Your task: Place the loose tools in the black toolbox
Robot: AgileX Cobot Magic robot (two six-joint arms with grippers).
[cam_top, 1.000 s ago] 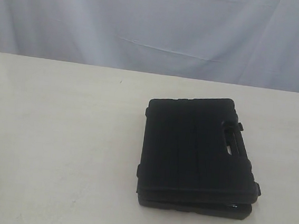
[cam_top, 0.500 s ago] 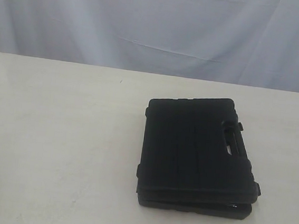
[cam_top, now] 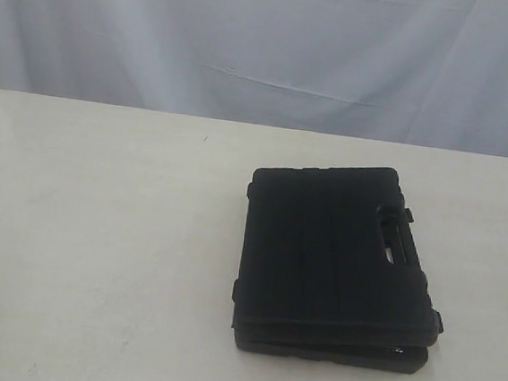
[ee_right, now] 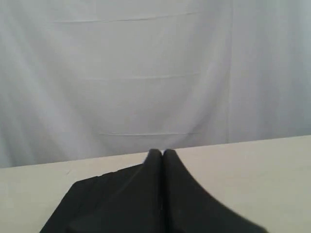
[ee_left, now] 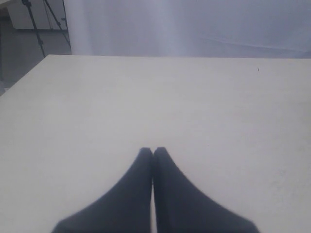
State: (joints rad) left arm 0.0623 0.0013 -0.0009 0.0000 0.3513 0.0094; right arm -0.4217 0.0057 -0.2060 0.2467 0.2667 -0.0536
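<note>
The black toolbox [cam_top: 333, 261] lies folded flat on the cream table [cam_top: 97, 229], right of centre, its slot handle hole toward the right; the upper half rests slightly ajar on the lower one at the near edge. The right wrist view shows the toolbox [ee_right: 97, 204] under and beyond my right gripper [ee_right: 162, 153], whose two dark fingers press together with nothing between them. Over bare table, my left gripper [ee_left: 153, 151] is shut and empty too. Neither gripper appears in the exterior view. No loose tools are visible in any view.
A white cloth backdrop [cam_top: 268, 48] hangs behind the table's far edge. A tripod [ee_left: 41, 24] and a pale cabinet stand past the table's corner in the left wrist view.
</note>
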